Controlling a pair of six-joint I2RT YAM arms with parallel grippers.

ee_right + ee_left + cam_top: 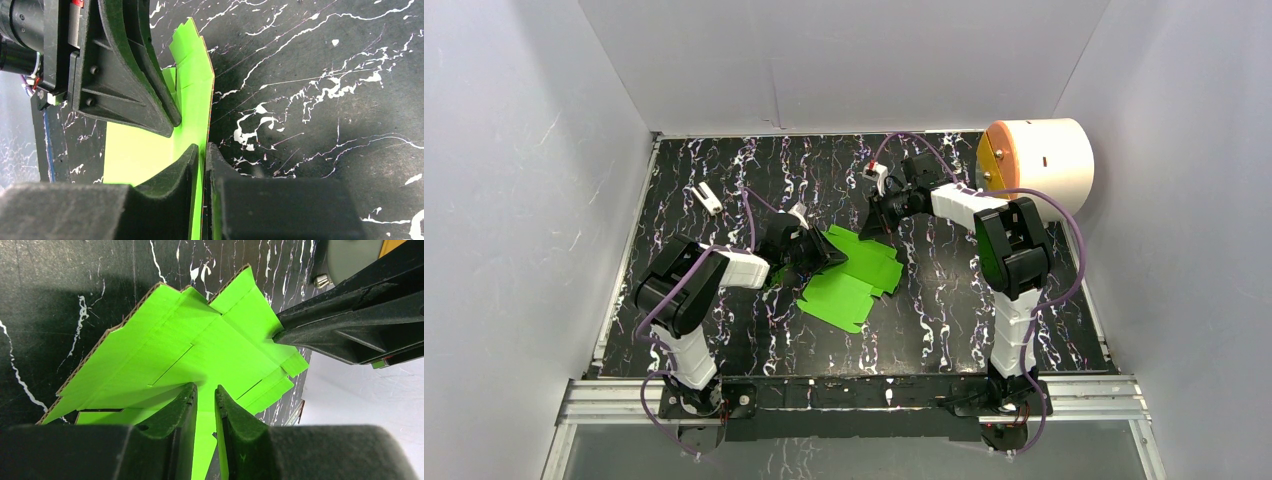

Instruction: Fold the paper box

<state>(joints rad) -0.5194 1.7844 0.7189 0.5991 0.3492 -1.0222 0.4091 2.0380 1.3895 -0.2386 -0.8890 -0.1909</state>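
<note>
I'm looking into a robotics lab cell: plain white panel walls (854,60) enclose the black, white-veined marble-pattern counter (944,330), and a silver aluminium extrusion rail (604,400) spans that counter's near edge.

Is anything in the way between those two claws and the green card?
Nothing visible stands between them. The right gripper pinches an edge of the green card directly, and the left gripper is right at the card, still part open.
</note>
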